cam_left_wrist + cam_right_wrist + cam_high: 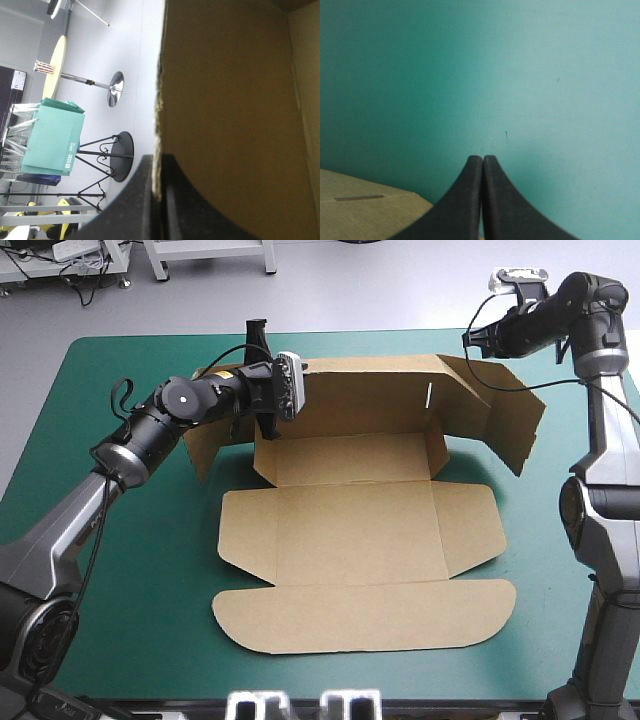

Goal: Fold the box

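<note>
the box (pixel 350 530) lies in the middle of the table (pixel 120 620), lid (pixel 360 615) flat nearest us. its back wall (pixel 370 390) stands up, and the left gripper (pixel 159 160) pinches its top edge. next, i think, the side flaps (pixel 510 425) need tucking. farther off, the right gripper (pixel 483 160) is pressed together, empty. the wall hides what's behind it.

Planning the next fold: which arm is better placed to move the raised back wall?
Left, likely: the left gripper is shut on the raised back wall of the box, while the right gripper is shut, empty, over the teal-green cover.
</note>
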`<control>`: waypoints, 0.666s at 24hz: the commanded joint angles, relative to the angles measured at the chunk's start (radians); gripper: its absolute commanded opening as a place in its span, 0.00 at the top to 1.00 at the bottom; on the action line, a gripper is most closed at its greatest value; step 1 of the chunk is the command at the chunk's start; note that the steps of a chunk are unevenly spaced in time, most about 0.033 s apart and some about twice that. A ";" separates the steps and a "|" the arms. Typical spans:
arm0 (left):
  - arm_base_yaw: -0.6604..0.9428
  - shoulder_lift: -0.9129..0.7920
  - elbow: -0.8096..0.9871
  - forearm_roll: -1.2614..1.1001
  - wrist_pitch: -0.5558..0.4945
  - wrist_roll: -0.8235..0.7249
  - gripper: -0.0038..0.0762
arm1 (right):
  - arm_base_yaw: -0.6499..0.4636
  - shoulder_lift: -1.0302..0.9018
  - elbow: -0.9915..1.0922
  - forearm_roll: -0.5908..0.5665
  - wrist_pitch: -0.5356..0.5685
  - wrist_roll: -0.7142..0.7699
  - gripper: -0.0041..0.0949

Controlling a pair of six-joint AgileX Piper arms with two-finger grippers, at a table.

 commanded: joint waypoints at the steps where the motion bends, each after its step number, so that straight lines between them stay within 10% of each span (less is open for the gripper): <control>1: -0.002 -0.056 -0.030 -0.047 -0.047 -0.002 0.96 | -0.008 -0.056 0.031 0.045 -0.002 -0.017 0.98; 16: -0.002 -0.036 -0.030 -0.047 -0.080 -0.001 0.96 | -0.008 -0.288 0.363 0.199 0.000 -0.197 0.98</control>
